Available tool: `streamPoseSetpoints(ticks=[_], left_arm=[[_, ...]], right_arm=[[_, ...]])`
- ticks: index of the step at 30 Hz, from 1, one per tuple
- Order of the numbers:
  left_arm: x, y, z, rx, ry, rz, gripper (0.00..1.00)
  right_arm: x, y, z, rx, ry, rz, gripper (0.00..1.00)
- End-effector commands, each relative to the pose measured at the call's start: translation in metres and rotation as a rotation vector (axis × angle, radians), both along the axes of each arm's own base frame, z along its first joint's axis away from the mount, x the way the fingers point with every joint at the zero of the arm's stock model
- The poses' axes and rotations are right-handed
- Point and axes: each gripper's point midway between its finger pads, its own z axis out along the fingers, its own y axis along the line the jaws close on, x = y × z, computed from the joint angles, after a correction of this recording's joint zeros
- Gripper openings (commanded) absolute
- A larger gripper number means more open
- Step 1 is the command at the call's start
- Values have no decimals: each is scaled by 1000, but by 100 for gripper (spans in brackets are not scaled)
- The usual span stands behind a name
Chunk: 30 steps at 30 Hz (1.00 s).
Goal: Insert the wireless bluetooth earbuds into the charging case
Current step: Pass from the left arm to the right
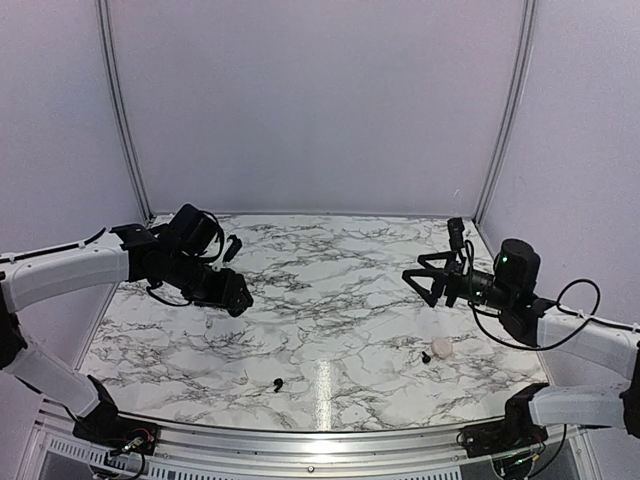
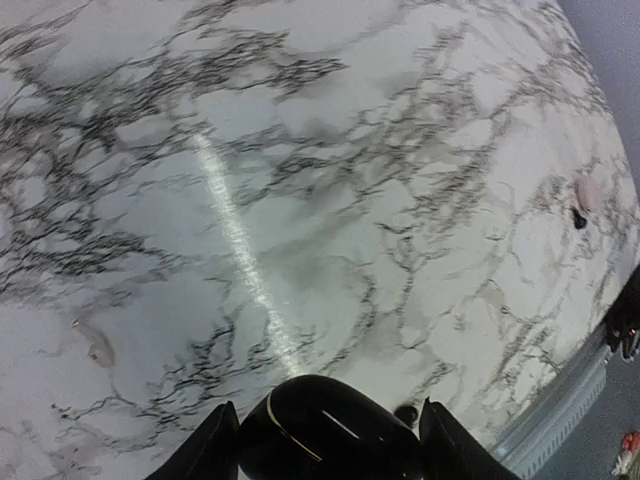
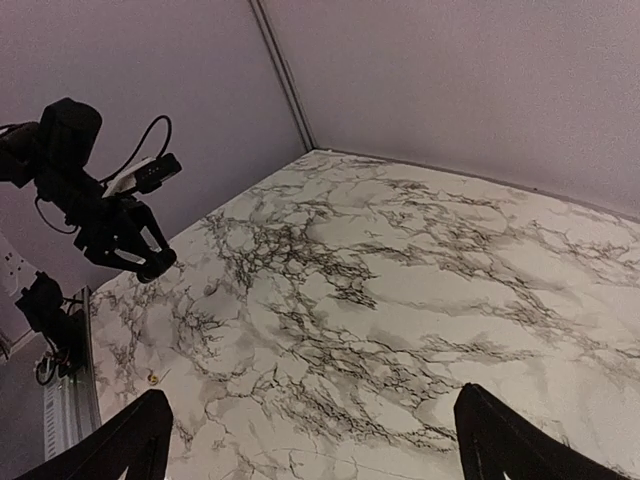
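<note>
A pale pinkish round thing (image 1: pixel 441 348) lies on the marble table at the front right, with one tiny black earbud (image 1: pixel 426 356) right beside it. The left wrist view shows the same pinkish thing and earbud (image 2: pixel 579 217) far off. A second earbud (image 1: pixel 277 384) lies alone near the front edge, and it shows as a small dark dot (image 2: pixel 405 413) just past my left fingers. My left gripper (image 1: pixel 236 296) hovers over the left of the table, shut on the black charging case. My right gripper (image 1: pixel 424 284) hangs open above the right side, holding nothing (image 3: pixel 315 450).
Lilac walls with metal corner posts close in the table. A metal rail (image 1: pixel 300 440) runs along the near edge between the arm bases. From the right wrist I see the left gripper (image 3: pixel 140 250) at the far left, and a tiny brass-coloured speck (image 3: pixel 152 377) on the marble.
</note>
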Motion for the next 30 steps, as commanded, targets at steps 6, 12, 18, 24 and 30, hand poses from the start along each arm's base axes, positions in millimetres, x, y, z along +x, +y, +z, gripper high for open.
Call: streamPoseSetpoints(ticks=[6,12,18,24,30], left_arm=[[-80,-120,83,-381,-20,-608,46],[-134,-147,109,-501,28,-844,45],[-183,-160,143,-622,59,-1041,42],[-205,-167,158,-682,102,-1133,42],[-220,-176,154,-702,159,-1197,41]], right_arm=[[-69,53,38,7,-265,291,94],[-127,84,56,35,-392,491,83],[-167,106,78,50,-474,614,78],[-200,128,98,28,-539,709,71],[-219,142,102,2,-565,792,69]])
